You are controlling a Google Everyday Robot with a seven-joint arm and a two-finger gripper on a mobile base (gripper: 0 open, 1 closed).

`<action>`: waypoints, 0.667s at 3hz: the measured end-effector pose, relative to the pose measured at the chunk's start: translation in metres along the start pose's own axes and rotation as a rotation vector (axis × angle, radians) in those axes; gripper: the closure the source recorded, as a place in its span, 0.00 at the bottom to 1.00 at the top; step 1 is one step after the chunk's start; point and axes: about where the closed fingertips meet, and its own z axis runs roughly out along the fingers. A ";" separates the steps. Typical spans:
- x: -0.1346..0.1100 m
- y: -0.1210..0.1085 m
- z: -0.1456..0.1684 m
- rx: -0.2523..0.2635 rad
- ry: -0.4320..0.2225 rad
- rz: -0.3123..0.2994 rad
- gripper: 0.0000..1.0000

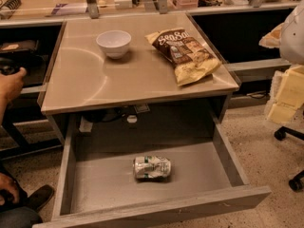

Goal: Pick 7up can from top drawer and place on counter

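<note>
The 7up can (152,167) is silver with green and white markings. It lies on its side on the floor of the open top drawer (95,184), near the middle. The drawer is pulled out below the beige counter (95,80). My gripper (286,95) hangs at the far right edge, pale yellow under the white arm (295,30). It is off to the side of the counter, well above and to the right of the can, and holds nothing that I can see.
A white bowl (114,42) sits on the counter's back half, and a chip bag reaches near the front edge. A person's hand (10,83) and shoe (40,196) are at the left. Chair wheels (290,136) stand on the floor at the right. Dark shelves flank the counter.
</note>
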 end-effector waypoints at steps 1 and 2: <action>0.000 0.000 0.000 0.000 0.000 0.000 0.00; -0.005 0.006 0.004 0.019 0.023 -0.027 0.00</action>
